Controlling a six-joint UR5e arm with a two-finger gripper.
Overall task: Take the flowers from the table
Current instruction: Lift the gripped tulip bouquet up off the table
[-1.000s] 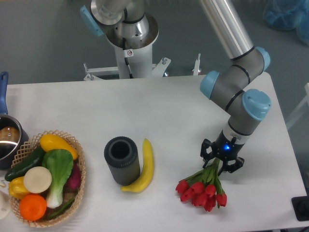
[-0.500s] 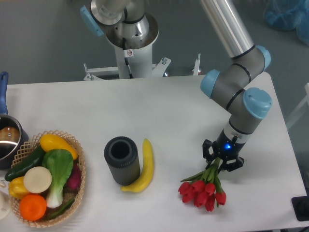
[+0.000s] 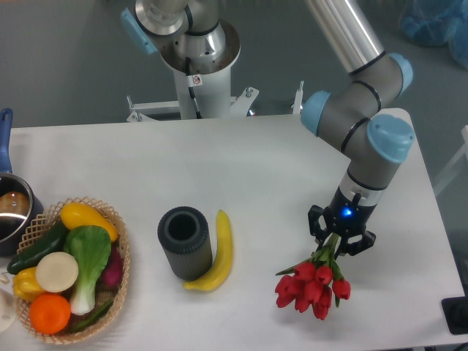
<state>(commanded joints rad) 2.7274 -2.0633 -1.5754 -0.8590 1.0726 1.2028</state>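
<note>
— Red buds first: where are the flowers (image 3: 313,285) now?

— Lower right of the frame, hanging bud-down from the gripper (image 3: 340,241), which is clenched on the green stems. A second ago the buds sat lower and further left; they have since drifted right and up a little, and the wrist has climbed with them.

— So the lift is underway?

— I judge so. The bunch looks to be leaving the table (image 3: 241,161), though from this angle I cannot tell whether the lowest buds are clear of it yet.

— Anything else moved?

— No. At lower left the basket (image 3: 117,292) of produce is where it was, and so are the dark cylinder (image 3: 184,241) at lower centre and the banana (image 3: 217,252) touching its right side.

— What can't you make out?

— The jaws' contact points are partly masked by the stems, and any tie on the stems is not visible. Further back, the arm (image 3: 365,131) runs out of the top of the frame, and the pot (image 3: 11,212) is cut by the left edge.
</note>
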